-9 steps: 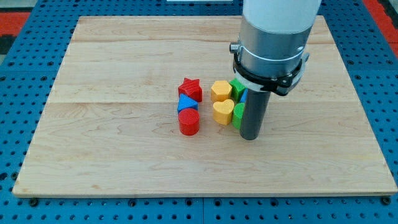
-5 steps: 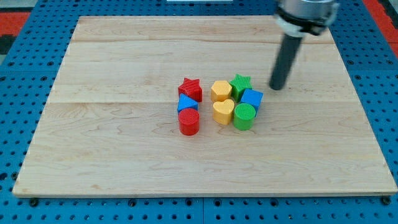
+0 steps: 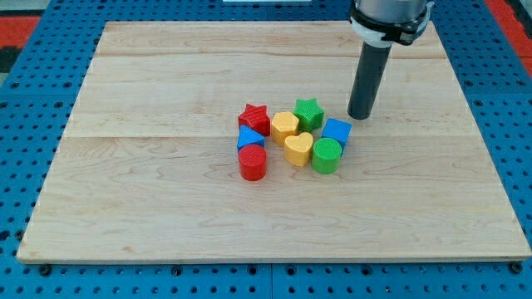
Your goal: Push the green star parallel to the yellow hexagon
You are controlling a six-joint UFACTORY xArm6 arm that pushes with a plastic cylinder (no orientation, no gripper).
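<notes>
Worktop (image 3: 150,208): pale wooden board on a blue pegboard; it carried every block in one cluster near its middle.
Rod: dark, upright, at the view's upper right of the cluster; my tip (image 3: 360,117) stood near the green star's right side, apart from it, just above the blue cube.
Jaws: none fitted, so neither apart nor together applied.
Green cylinder (image 3: 327,155): touching the blue cube (image 3: 337,131) and the yellow heart (image 3: 298,148).
Red cylinder (image 3: 253,163): below the small blue block (image 3: 248,138) and the red star (image 3: 255,119).
Yellow hexagon (image 3: 284,125): between the red star and the green star.
Green star (image 3: 308,113): touching the hexagon's upper right, slightly higher in the view.
Handling judgement: short, slow nudges suited; pressing leftward risked shoving the hexagon too.
</notes>
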